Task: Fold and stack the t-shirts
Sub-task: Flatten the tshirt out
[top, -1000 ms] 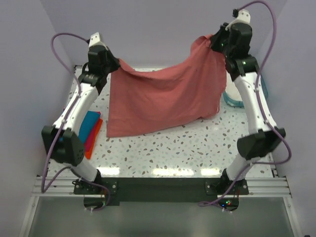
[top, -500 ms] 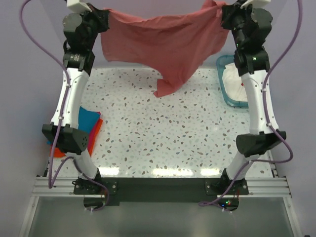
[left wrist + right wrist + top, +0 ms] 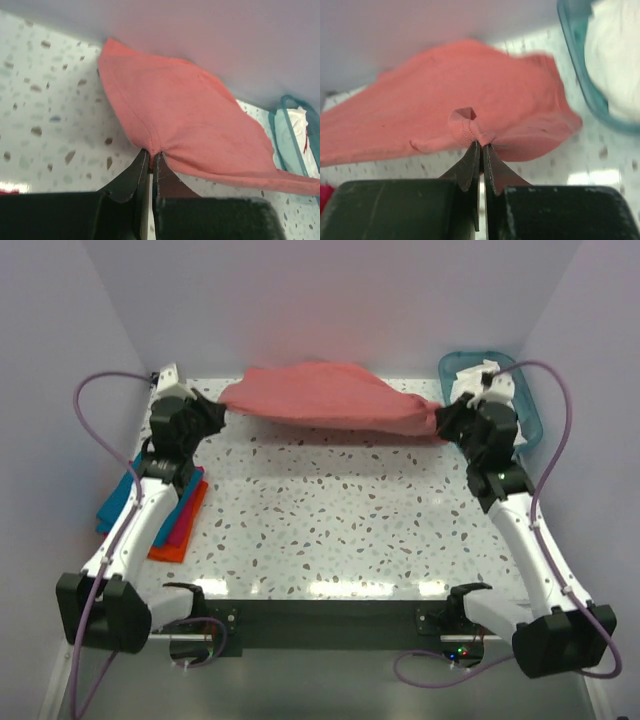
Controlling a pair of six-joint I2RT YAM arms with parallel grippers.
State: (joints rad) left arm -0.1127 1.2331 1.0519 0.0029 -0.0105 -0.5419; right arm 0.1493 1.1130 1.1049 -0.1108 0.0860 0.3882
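Note:
The large salmon-red t-shirt (image 3: 320,405) is stretched in the air over the far side of the table between both arms. My left gripper (image 3: 218,412) is shut on its left edge; in the left wrist view the jaws (image 3: 151,159) pinch the hem of the shirt (image 3: 185,120). My right gripper (image 3: 442,420) is shut on its right edge; in the right wrist view the jaws (image 3: 481,146) pinch a bunched fold of the shirt (image 3: 445,105). Folded teal, pink and orange shirts (image 3: 165,510) lie stacked at the left. A white shirt (image 3: 615,55) lies in the basket.
The teal plastic basket (image 3: 528,400) stands at the far right corner, just behind my right gripper; its rim shows in the right wrist view (image 3: 580,65) and the left wrist view (image 3: 275,135). The speckled table (image 3: 340,520) is walled at back and sides.
Both arms have come down from high above the table, lowering the salmon-red shirt somewhat, still held in the air well above the table.

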